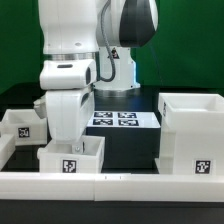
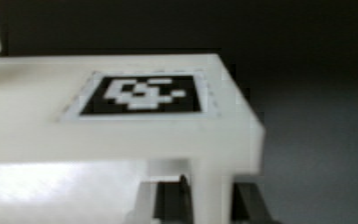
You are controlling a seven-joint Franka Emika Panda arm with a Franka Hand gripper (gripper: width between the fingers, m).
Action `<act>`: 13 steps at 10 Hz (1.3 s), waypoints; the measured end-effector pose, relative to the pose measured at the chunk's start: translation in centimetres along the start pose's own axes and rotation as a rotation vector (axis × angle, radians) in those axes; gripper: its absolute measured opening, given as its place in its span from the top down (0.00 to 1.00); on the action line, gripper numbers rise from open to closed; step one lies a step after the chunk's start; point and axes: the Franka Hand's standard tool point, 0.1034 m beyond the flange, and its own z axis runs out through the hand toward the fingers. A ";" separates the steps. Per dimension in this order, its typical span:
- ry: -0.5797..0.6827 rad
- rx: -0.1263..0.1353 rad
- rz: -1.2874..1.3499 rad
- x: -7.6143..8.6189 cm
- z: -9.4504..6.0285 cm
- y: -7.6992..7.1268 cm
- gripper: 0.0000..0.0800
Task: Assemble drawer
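Note:
A shallow white tray [image 1: 72,160] with a tag on its front stands near the front rail. My gripper [image 1: 70,140] reaches down into it from above, its fingertips hidden behind the tray wall. In the wrist view the gripper [image 2: 206,203] straddles a tray wall [image 2: 158,130] next to the one that bears a tag. The dark fingers [image 2: 165,203] press on both sides of it, so the gripper is shut on the tray. A second tray [image 1: 20,125] lies at the exterior view's left. The tall cube-like casing [image 1: 191,135] stands at the exterior view's right.
The marker board [image 1: 115,119] lies flat behind the held tray, by the arm's base. A low white rail [image 1: 110,185] edges the table's front. Black table [image 1: 135,150] shows between the held tray and the casing.

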 end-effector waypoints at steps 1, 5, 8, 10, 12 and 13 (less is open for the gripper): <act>-0.006 0.002 -0.047 1.3 0.1 0.2 0.96; -0.011 0.026 -0.060 4.6 0.2 0.4 0.96; -0.028 0.048 -0.017 5.4 0.0 0.6 0.96; -0.040 0.074 0.018 6.9 -0.3 1.0 0.96; -0.034 0.072 0.026 7.9 -0.3 0.9 0.96; -0.031 0.071 0.023 8.1 -0.3 0.9 0.96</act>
